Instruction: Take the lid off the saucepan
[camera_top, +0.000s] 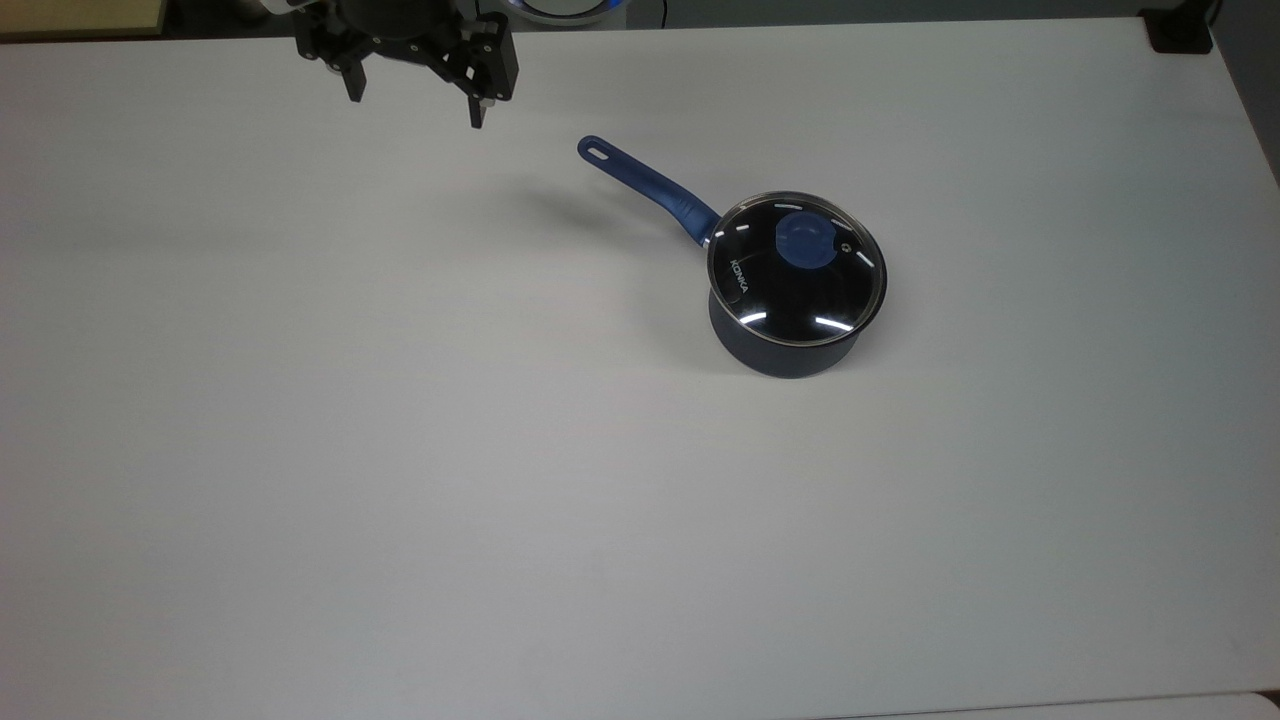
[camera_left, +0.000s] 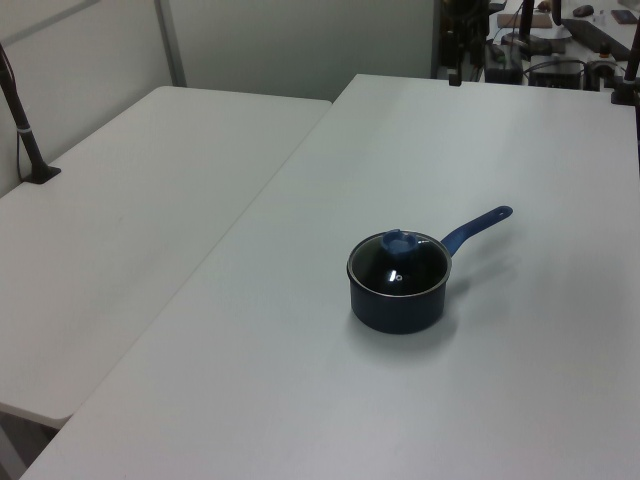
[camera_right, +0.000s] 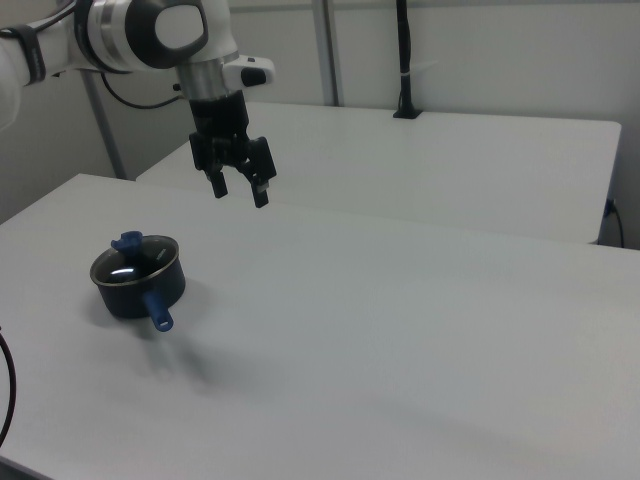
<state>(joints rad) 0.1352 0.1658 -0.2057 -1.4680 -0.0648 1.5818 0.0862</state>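
The saucepan (camera_top: 785, 350) stands upright on the white table, right of centre in the top view, its long blue handle (camera_top: 645, 185) pointing up-left. The glass lid (camera_top: 770, 300) with its blue knob (camera_top: 808, 240) rests on the saucepan's rim. In the left view the saucepan (camera_left: 397, 305) and lid (camera_left: 385, 270) sit mid-table; in the right view the saucepan (camera_right: 125, 295) is at the left. My gripper (camera_top: 415, 108) hangs open above the table at the top view's upper left, well apart from the pan and holding nothing. The right view shows my gripper (camera_right: 239, 192) high above the table.
The white table (camera_top: 400, 450) is bare around the pan. A second white table (camera_left: 130, 230) adjoins it on the left view's left. A black post (camera_right: 403, 60) is clamped to the far table in the right view. Cluttered equipment (camera_left: 560, 50) stands beyond the table's far end.
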